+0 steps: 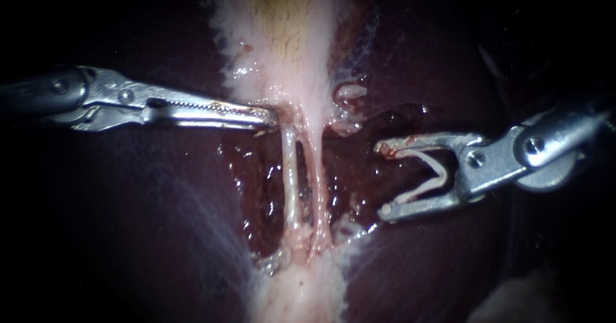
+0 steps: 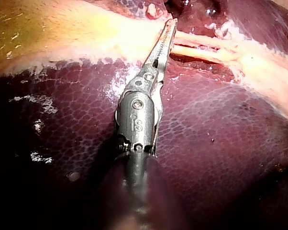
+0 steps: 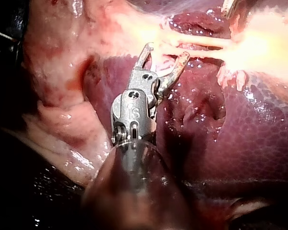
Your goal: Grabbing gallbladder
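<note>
The pale gallbladder (image 1: 289, 40) runs down the middle of the endoscope view and narrows into two thin tubes (image 1: 292, 182) over the dark liver (image 1: 160, 220). My left instrument (image 1: 271, 115) comes in from the left, its long toothed jaws shut on the gallbladder's lower left edge, just above the tubes. In the left wrist view its jaws (image 2: 171, 23) pinch the pale rim where the yellowish gallbladder (image 2: 62, 38) narrows. My right instrument (image 1: 382, 180) stands to the right of the tubes, jaws wide open and holding an open, pale V-shaped clip. They (image 3: 165, 52) gape short of the tubes (image 3: 196, 43) in the right wrist view.
Wet, raw liver bed (image 1: 256, 188) surrounds the tubes. Small pale tissue tags (image 1: 350, 92) lie right of the gallbladder's neck. Pale fatty tissue (image 1: 295, 284) joins the tubes at their lower end. Pinkish tissue folds (image 3: 62, 96) lie beside my right instrument's shaft.
</note>
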You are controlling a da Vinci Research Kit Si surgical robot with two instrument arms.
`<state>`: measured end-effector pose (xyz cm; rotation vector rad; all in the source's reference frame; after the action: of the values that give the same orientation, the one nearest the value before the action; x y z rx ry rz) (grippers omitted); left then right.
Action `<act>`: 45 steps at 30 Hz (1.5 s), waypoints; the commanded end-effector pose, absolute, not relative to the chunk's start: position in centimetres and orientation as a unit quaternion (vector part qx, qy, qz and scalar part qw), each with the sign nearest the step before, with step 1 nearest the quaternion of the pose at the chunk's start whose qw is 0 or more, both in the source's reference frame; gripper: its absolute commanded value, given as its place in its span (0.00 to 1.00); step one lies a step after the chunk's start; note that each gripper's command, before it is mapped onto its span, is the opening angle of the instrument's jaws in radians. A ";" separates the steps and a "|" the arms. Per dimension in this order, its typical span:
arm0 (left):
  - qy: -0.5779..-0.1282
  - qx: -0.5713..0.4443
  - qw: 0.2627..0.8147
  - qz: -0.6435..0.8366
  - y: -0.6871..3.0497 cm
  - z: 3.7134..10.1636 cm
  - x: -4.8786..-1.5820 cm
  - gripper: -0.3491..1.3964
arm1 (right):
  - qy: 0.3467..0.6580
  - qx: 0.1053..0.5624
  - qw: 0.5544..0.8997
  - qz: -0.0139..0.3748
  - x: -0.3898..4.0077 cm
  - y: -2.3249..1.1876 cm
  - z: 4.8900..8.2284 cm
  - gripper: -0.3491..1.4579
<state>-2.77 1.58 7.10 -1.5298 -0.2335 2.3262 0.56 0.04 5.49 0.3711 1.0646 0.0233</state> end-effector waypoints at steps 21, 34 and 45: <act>-0.083 -0.543 0.180 0.816 1.54 7.01 -2.78 0.65 | 0.505 0.176 0.845 0.011 0.56 0.04 5.48 0.46; -0.078 -0.551 0.183 0.810 1.57 7.04 -2.82 0.72 | 0.505 0.176 0.845 0.011 0.56 0.04 5.48 0.46; -0.076 -0.548 0.179 0.814 1.65 7.41 -2.79 0.62 | 0.505 0.176 0.845 0.011 0.56 0.04 5.48 0.46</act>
<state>-2.80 1.64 7.45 -1.5460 -0.2148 2.3040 0.56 0.04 5.48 0.3714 1.0648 0.0228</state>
